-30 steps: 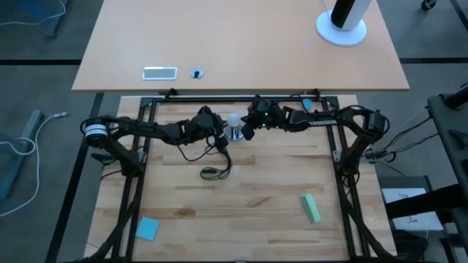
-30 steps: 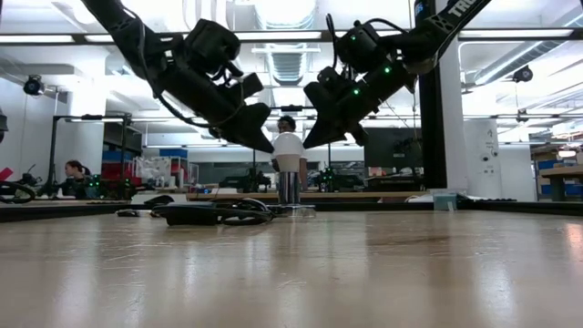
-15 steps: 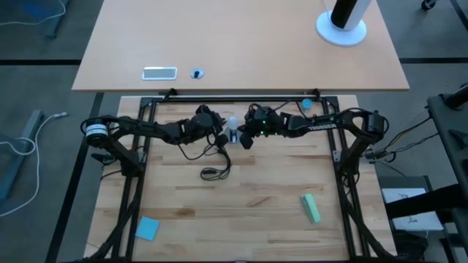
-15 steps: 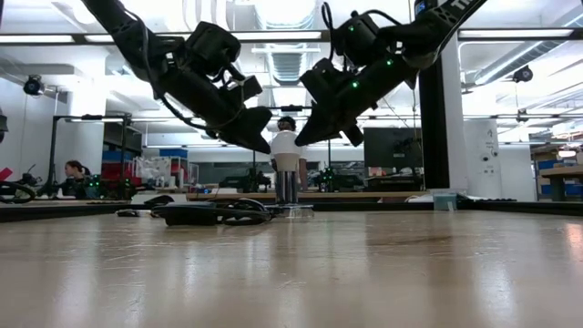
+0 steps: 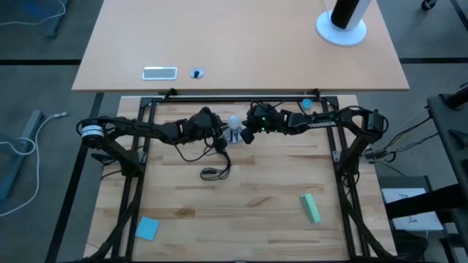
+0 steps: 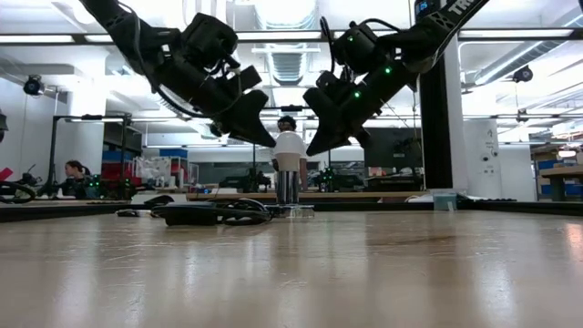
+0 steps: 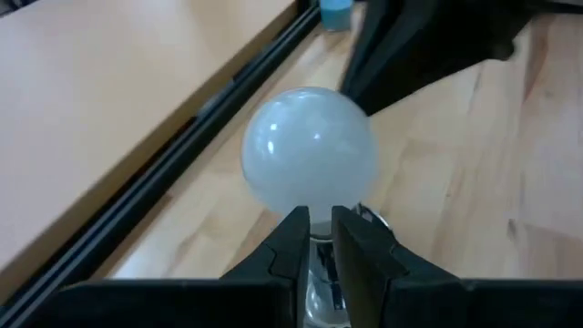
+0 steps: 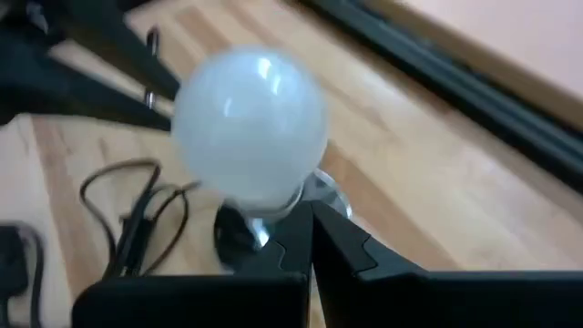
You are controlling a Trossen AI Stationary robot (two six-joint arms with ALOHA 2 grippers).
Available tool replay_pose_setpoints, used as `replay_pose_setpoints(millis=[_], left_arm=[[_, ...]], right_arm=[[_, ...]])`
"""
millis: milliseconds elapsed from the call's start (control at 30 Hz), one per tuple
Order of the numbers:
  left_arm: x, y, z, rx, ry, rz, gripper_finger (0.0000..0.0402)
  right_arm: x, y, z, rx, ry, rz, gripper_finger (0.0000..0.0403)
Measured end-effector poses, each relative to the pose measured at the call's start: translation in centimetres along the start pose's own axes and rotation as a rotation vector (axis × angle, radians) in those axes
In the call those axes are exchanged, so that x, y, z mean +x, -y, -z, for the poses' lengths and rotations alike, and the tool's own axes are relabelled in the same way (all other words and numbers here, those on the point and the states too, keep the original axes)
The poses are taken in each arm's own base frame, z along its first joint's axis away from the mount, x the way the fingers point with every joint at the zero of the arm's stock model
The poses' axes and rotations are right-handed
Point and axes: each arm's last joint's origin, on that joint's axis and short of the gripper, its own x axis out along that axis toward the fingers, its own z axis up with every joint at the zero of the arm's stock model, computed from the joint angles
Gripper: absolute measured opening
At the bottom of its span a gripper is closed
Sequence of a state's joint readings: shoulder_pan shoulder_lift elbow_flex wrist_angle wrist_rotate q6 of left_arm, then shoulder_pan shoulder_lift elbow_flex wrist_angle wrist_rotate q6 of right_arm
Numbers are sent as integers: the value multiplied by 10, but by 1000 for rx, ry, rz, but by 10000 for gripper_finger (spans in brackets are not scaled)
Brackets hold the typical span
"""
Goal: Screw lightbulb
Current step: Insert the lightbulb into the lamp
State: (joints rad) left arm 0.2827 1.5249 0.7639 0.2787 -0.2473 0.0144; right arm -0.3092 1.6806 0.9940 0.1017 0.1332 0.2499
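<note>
The lightbulb [image 5: 234, 121] stood upright in the silver socket [image 6: 289, 187] near the back edge of the wooden worktop [image 5: 248, 190], its black cord [image 5: 216, 172] looped on the boards in front. The left pincer [image 6: 262, 138] hung just beside the bulb on one side, its fingers [image 7: 293, 239] nearly together with only a thin gap, grasping nothing. The right pincer [image 6: 314, 144] hung just beside it on the other side, clenched and empty. Both touched the bulb.
</note>
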Motion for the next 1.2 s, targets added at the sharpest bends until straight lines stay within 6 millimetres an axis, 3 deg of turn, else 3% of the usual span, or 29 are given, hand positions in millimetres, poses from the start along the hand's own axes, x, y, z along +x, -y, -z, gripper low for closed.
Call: replay_pose_setpoints(millis=[667, 967, 1200], left_arm=[[0, -2, 2, -11, -21, -11, 41], [-1, -2, 17, 7, -173, -14, 41], [-2, 0, 30, 0, -169, 5, 41]], right_arm=[[-1, -15, 3, -8, -11, -98, 0], [-3, -10, 10, -28, -94, -47, 0], [-4, -7, 10, -66, -98, -26, 0]])
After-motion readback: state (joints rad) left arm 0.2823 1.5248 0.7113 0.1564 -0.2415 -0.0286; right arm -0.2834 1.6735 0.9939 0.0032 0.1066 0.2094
